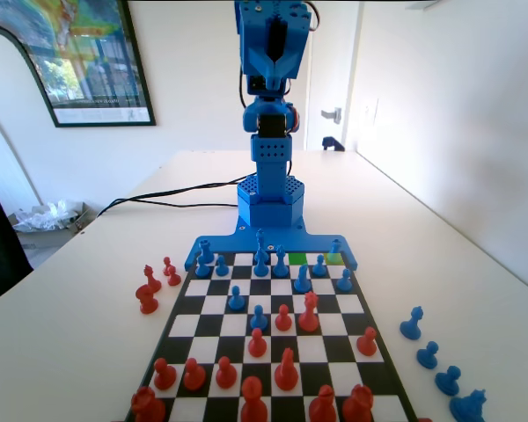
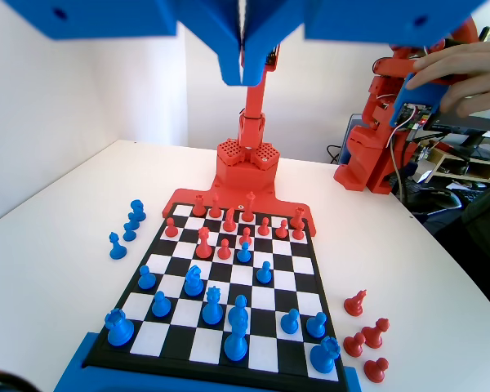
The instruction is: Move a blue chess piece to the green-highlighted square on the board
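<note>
The board (image 1: 334,303) (image 2: 306,265) lies in front of the blue arm's base. The green-highlighted square (image 1: 295,258) is in the far row, right of centre in the fixed view, and nothing stands on it. Two squares to its right a blue chess piece (image 1: 335,249), rook-like, stands on a paler yellow-green corner square; in the wrist view this piece (image 2: 119,326) is at the near left corner. My gripper (image 1: 271,70) (image 2: 243,77) is raised high above the board's arm end, jaws shut together with nothing between them.
Another blue rook-like piece (image 2: 325,354) holds the opposite corner. Blue pieces crowd the arm-side rows and red pieces (image 1: 286,369) the other end. Captured red pieces (image 1: 150,288) and captured blue pieces (image 1: 431,354) lie off the board. A black cable (image 1: 158,200) crosses the table.
</note>
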